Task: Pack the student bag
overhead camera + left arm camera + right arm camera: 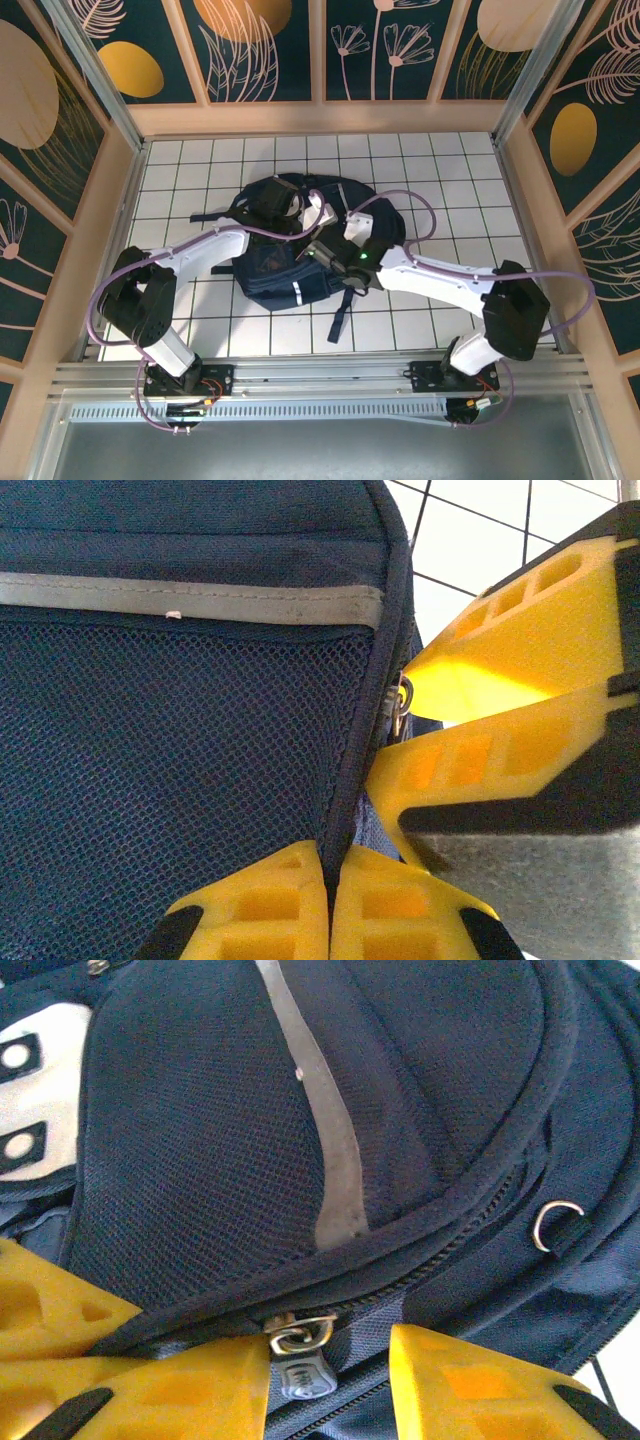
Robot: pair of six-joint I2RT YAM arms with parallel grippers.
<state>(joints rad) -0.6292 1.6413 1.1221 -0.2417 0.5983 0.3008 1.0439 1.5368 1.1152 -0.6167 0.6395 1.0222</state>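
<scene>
The student bag (pixel 290 275) is lying mid-way on the tiled table (pixel 450 180). The left gripper (pixel 328 895) is clamping its piped edge. The right gripper (pixel 330 1360) is standing apart around the zipper pull (pixel 300 1355). Probably the opening step is going on; next, these 2 fingers are needing to pinch the pull.

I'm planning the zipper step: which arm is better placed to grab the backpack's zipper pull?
Right. The right tool stands open astride the zipper pull, while the left tool is shut on the student bag at its edge piping, holding it.
</scene>
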